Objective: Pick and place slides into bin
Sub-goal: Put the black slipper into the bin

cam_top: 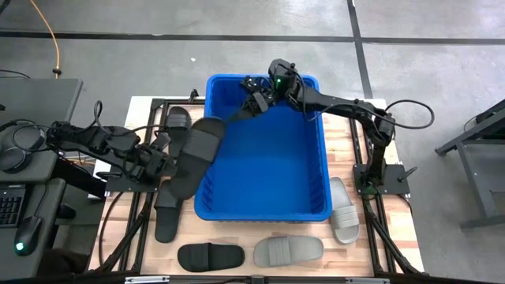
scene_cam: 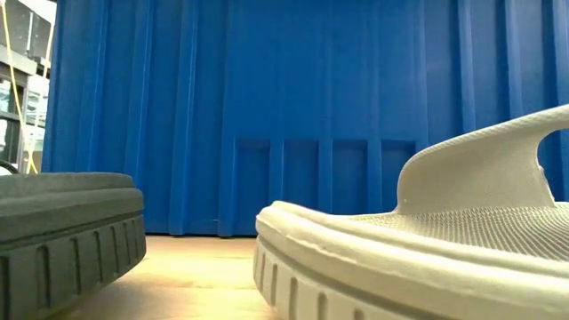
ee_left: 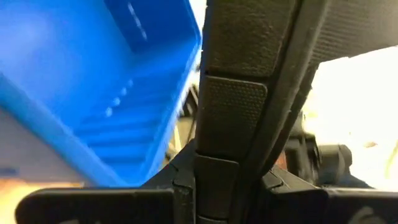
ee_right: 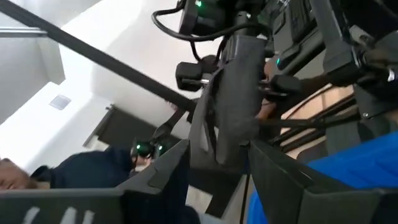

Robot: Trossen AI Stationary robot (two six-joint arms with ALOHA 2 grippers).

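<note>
One black slide (cam_top: 197, 154) is in my left gripper (cam_top: 166, 167), which is closed on its heel end, beside the left wall of the bin (cam_top: 202, 213). The slide lies slanted across the left rim, with its toe end already over the blue floor and its heel end over the table (cam_top: 142, 106).

To do this step well, I think I should carry the slide more to the right until the whole sole is over the floor of the bin, then lower it and open the fingers only there. If I let go now, I judge that it could tip on the rim and fall back to the table.

My right gripper (cam_top: 256, 101) is at the far edge of the bin, near the toe of the slide. In the right wrist view the slide shows between its fingers, but I cannot tell if they press on it. I would keep this arm out of the drop path.

The bin is empty. On the table wait two black slides (cam_top: 175, 122) along the left edge, one black (cam_top: 211, 256) and one grey (cam_top: 288, 251) at the near edge, and one light grey (cam_top: 343, 211) at the right edge.
</note>
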